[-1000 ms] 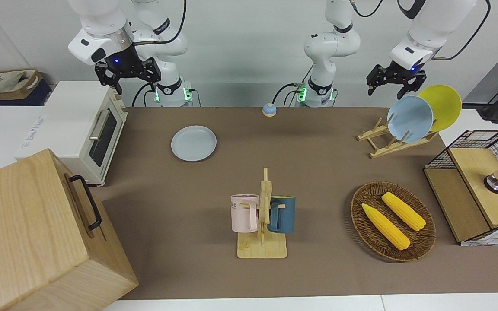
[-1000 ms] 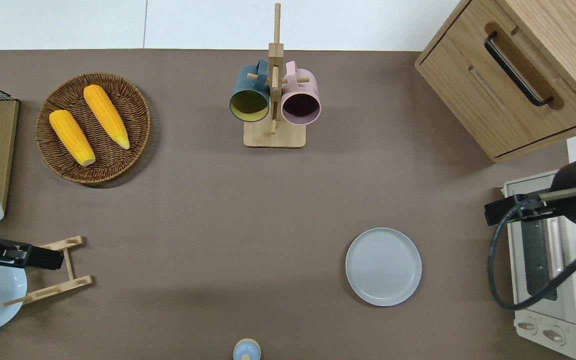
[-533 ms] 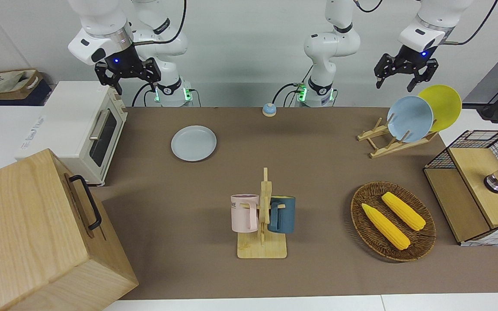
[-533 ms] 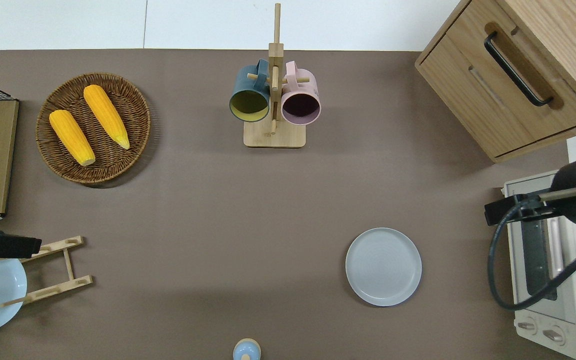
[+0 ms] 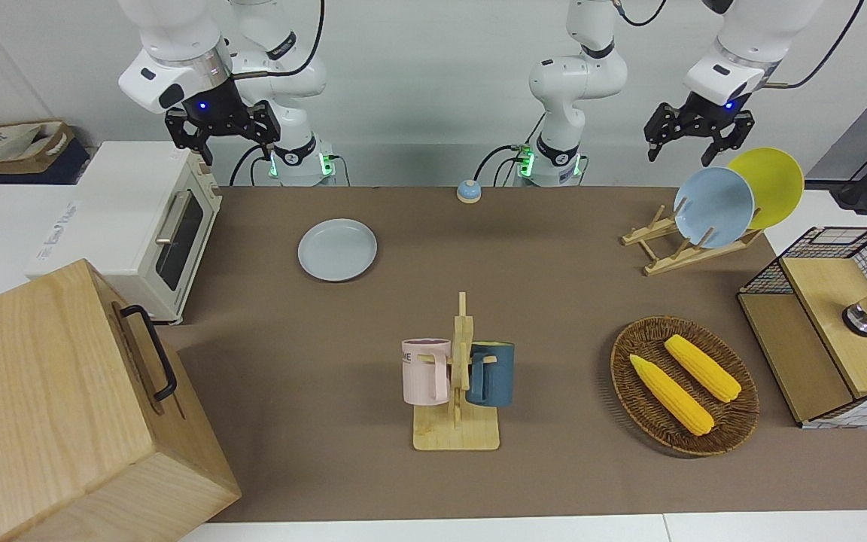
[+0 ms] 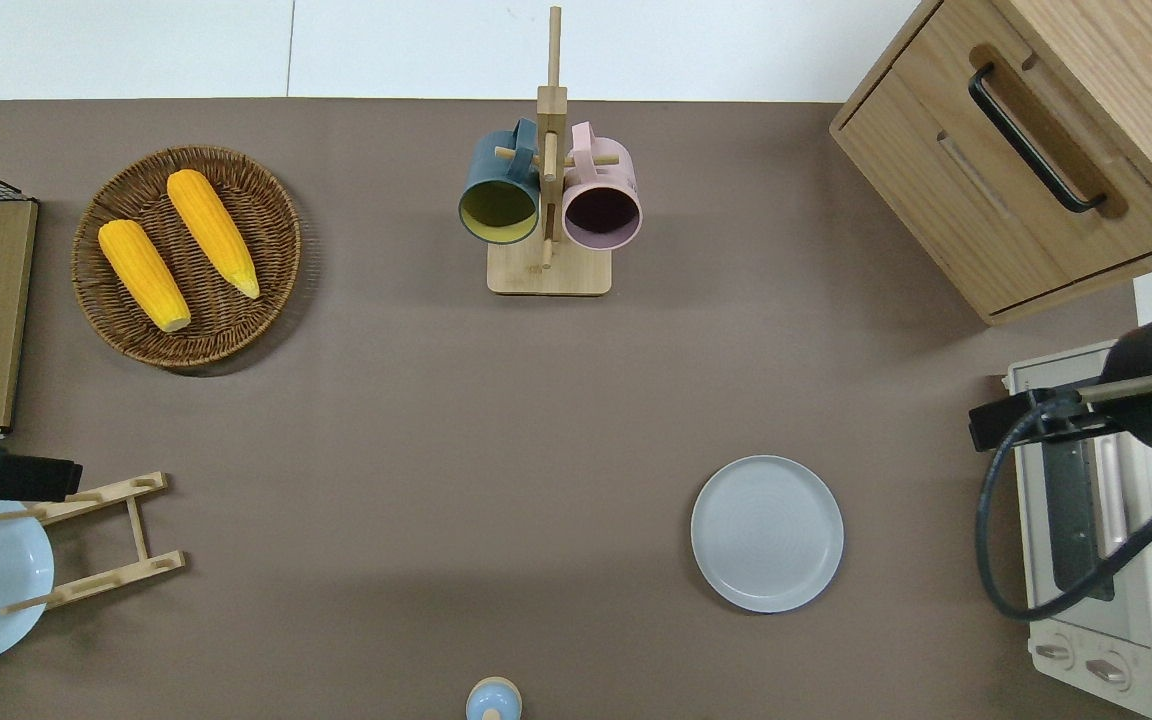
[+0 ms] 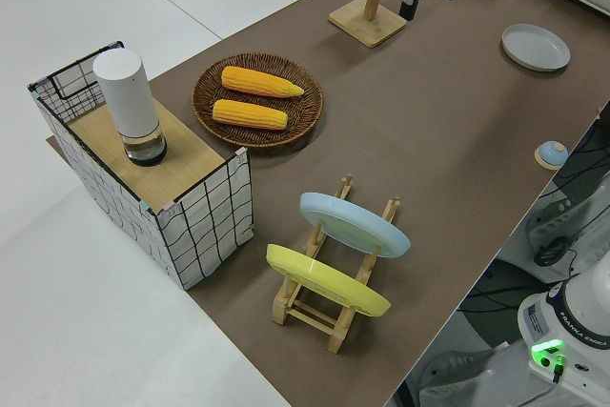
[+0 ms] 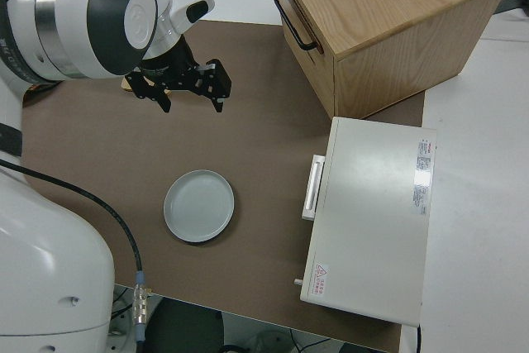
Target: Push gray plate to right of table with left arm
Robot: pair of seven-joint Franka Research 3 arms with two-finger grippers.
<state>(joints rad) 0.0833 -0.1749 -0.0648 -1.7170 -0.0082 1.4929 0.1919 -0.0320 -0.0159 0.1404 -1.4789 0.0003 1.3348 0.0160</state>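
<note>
My left pincer (image 5: 693, 143) open, empty, up over wooden plate rack (image 5: 685, 245). Pale gray round plate (image 5: 337, 250) flat on brown surface (image 5: 554, 301), well apart from rack, toward white toaster oven (image 5: 140, 226). Must cross, drop low beside rim, push steadily. Right arm parked.

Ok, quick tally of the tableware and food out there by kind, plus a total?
Plates: 3 (gray plate, sky-blue plate, yellow plate)
Mugs: 2 (pink mug, dark blue mug)
Corn cobs: 2 ()
Total: 7
</note>
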